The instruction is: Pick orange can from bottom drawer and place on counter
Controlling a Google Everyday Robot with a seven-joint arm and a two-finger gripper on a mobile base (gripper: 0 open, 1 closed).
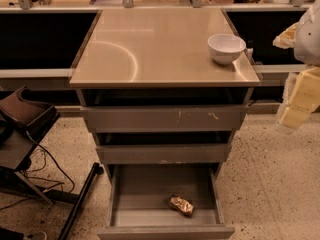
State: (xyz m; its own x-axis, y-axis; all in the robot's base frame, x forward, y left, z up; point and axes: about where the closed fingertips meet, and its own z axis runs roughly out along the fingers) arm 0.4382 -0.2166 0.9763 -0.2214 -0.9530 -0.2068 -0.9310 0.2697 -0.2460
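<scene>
Gripper (292,115) at the right edge of the view, cream-coloured, blocky and blurred, hanging below a white arm casing (310,34); it is fully open. It sits beside the cabinet above tabletop height, well apart from the orange can (181,205). Can is small, shiny, orange-brown and gold, lying tilted on the floor of the bottom drawer (145,194), right of centre and near the front wall; its print is too small to read. Bottom drawer pulled fully out: deep grey metal tray, plain front. Two shallower grey drawers above, each slightly ajar; top drawer front (165,119) bears a few pale scratches. Tabletop (160,44) square, glossy tan, with a faint curved reflection on its left half. White bowl (226,48), round and smooth, stands near the right edge, toward the front. Floor (270,174) speckled stone. Dark brown stand (25,116) and black cables (45,169) at left.
</scene>
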